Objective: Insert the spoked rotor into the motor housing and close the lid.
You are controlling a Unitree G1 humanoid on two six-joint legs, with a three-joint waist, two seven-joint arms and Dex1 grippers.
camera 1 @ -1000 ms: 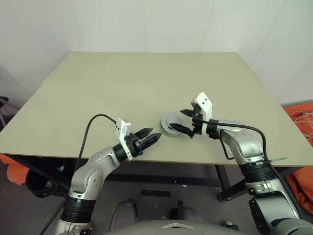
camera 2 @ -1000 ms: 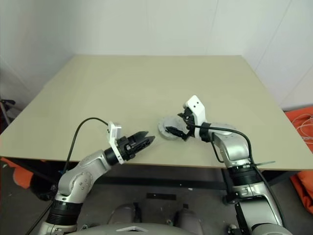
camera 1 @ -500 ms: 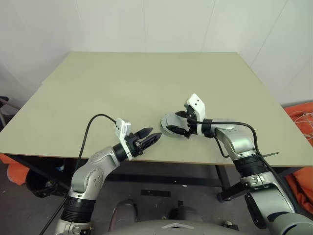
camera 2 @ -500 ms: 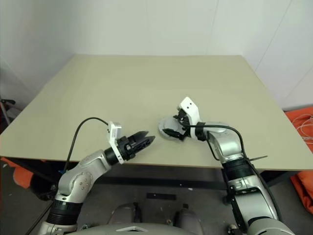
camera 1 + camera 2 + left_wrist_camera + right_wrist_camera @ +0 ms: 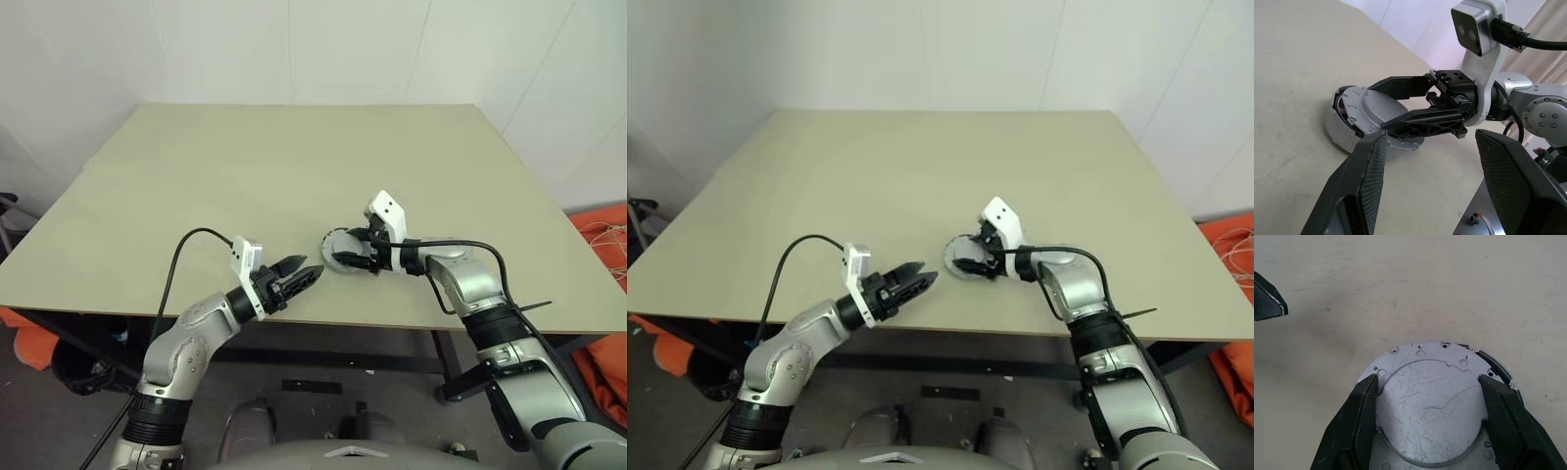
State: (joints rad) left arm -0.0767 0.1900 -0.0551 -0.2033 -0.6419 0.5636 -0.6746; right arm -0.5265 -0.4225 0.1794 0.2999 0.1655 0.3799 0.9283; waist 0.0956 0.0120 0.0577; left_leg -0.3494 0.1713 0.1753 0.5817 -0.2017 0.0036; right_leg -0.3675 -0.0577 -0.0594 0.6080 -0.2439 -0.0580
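The motor housing, a short grey cylinder, stands on the table near its front edge, right of centre. On top lies the lid, plain scratched grey face up and slightly tilted, with a sliver of copper at its edge. My right gripper reaches over it from the right, one finger against each side of the lid's raised middle. My left gripper hovers open and empty a short way left of the housing, pointing at it. The spoked rotor is hidden.
The housing sits close to the table's front edge. Bare tabletop stretches behind it and to the left. Orange material lies on the floor beyond the table's right side. White walls close off the back.
My right hand has slid left and dipped over the housing, and its fingers have drawn in onto the lid. The left arm has stayed put.
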